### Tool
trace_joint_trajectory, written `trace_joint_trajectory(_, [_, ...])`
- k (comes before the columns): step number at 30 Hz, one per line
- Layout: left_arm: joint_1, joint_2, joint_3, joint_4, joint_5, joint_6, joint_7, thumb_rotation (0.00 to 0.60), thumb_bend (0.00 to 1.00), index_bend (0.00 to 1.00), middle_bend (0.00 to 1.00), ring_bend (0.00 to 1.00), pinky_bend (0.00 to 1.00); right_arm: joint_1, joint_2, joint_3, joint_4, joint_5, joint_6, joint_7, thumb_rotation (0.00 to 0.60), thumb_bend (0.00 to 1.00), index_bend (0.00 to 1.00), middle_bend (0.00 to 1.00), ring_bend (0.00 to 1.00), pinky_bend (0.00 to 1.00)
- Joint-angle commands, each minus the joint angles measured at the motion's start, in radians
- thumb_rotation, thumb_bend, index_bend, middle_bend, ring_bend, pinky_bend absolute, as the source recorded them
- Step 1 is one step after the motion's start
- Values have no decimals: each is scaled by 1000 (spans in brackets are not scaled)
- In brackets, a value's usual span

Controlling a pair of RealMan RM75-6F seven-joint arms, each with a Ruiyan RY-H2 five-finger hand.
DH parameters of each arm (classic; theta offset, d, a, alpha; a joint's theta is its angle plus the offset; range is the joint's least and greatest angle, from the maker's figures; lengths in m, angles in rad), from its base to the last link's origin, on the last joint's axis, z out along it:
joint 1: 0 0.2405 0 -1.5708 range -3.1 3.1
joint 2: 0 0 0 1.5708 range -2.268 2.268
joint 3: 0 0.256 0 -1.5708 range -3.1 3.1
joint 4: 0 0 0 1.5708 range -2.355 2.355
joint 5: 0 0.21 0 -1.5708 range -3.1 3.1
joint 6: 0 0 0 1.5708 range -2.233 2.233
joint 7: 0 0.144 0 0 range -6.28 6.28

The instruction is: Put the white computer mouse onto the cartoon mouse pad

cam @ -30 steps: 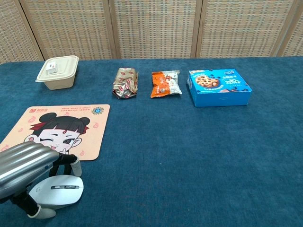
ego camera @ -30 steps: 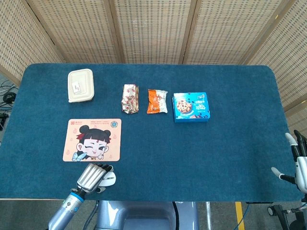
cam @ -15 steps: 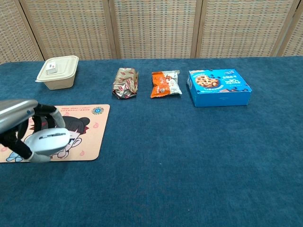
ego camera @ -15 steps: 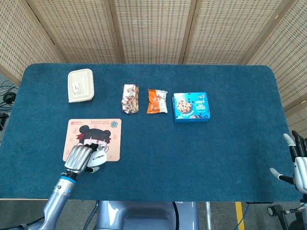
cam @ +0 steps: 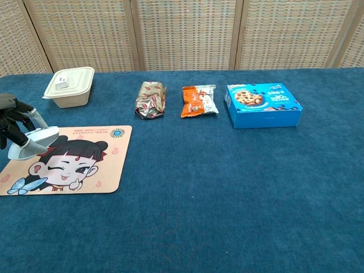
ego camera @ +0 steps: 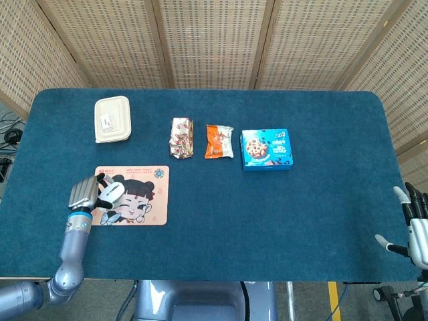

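Note:
The cartoon mouse pad (ego camera: 137, 204) (cam: 85, 165) lies flat at the front left of the blue table. My left hand (ego camera: 85, 193) (cam: 11, 128) grips the white computer mouse (ego camera: 111, 192) (cam: 38, 136) over the pad's left part, near its upper left corner. I cannot tell whether the mouse touches the pad. My right hand (ego camera: 416, 226) hangs at the table's front right edge with fingers spread, holding nothing; the chest view does not show it.
A beige lidded food box (ego camera: 112, 119) (cam: 69, 86) stands behind the pad. Along the table's middle lie a foil snack pack (ego camera: 181, 137) (cam: 151, 99), an orange snack bag (ego camera: 219, 141) (cam: 199, 100) and a blue cookie box (ego camera: 267, 149) (cam: 263, 105).
My left hand has carried the mouse from the table's front edge up and to the left, over the mouse pad's left part. The right hand has barely moved.

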Motion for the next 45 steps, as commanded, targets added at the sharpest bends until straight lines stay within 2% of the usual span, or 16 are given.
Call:
trace_joint_trajectory(1, [-128,-56,-68,82,-230,90,102,600,256,467,529,538,597,2,-1,0,2,3,-6,3,600,0,0,0,0,0])
trace_joint_trajectory(4, [-173,-111,-101,121,-319,171,123,600,254,467,529,538,597,4,-1,-1,4,3,-12,9,600,0,0,0,0,0])
trace_joint_trajectory(12, [-239,-163,-111,143,-390,223,187,600,253,467,530,538,597,8,0,-3,7,4,-22,24,600,0,0,0,0,0])
trace_joint_trajectory(26, [-256,-247,-102,203,-373,256,151,600,254,464,525,537,597,7,13,-2,5,2,-22,63,600,0,0,0,0,0])
trace_joint_trajectory(27, [-255,-251,-102,203,-367,257,145,600,238,452,493,521,597,7,14,-2,4,2,-22,64,600,0,0,0,0,0])
trace_joint_trajectory(29, [-250,-253,-107,196,-366,253,135,600,180,340,326,389,557,6,15,-1,5,3,-21,68,600,0,0,0,0,0])
trace_joint_trajectory(31, [-244,-249,-110,184,-373,243,135,600,108,116,83,130,425,7,15,-1,5,3,-22,70,600,0,0,0,0,0])
trace_joint_trajectory(32, [-241,-245,-111,177,-378,237,138,600,86,45,20,49,364,7,16,0,5,3,-22,71,600,0,0,0,0,0])
trace_joint_trajectory(34, [-234,-235,-121,159,-395,221,137,600,57,0,0,0,301,6,18,0,3,2,-19,74,600,0,0,0,0,0])
trace_joint_trajectory(39, [-217,-209,-137,101,-376,219,103,600,35,0,0,0,286,6,18,-2,1,-1,-18,70,600,0,0,0,0,0])
trace_joint_trajectory(42, [-187,-184,-125,50,-269,240,26,600,10,0,0,0,280,6,16,-3,1,-2,-18,65,600,0,0,0,0,0])
trace_joint_trajectory(45, [-135,-134,-99,-15,-130,245,-67,600,0,0,0,0,231,8,14,-4,0,-3,-21,61,600,0,0,0,0,0])
